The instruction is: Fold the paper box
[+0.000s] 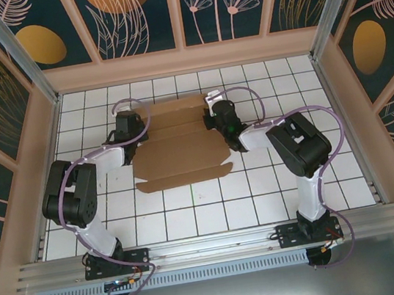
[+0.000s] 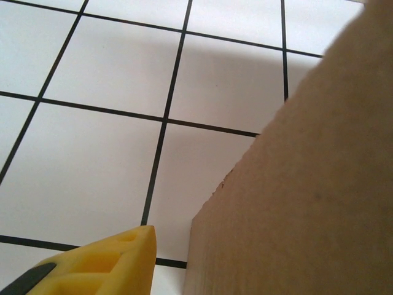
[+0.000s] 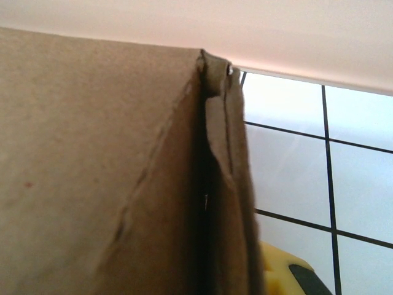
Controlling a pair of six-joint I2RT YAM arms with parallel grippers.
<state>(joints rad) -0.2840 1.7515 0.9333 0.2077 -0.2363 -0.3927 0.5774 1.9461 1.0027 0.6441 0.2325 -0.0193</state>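
The paper box point(image 1: 179, 154) lies mostly flat in the middle of the tiled table, plain brown with creased flaps. My left gripper point(image 1: 132, 127) is at its far left edge. In the left wrist view one yellow finger point(image 2: 123, 258) stands a little apart from the box's cardboard edge point(image 2: 307, 184), with tile showing between them, so the jaws are open; the other finger is hidden behind the board. My right gripper point(image 1: 217, 121) is at the far right corner. It is shut on a folded-over flap of the paper box point(image 3: 227, 153), with a yellow finger point(image 3: 282, 276) tight against it.
The white grid-tiled table point(image 1: 277, 187) is fenced by wooden-framed patterned walls point(image 1: 367, 92) on three sides. An aluminium rail point(image 1: 212, 245) carrying both arm bases runs along the near edge. Bare tiles lie in front of the box.
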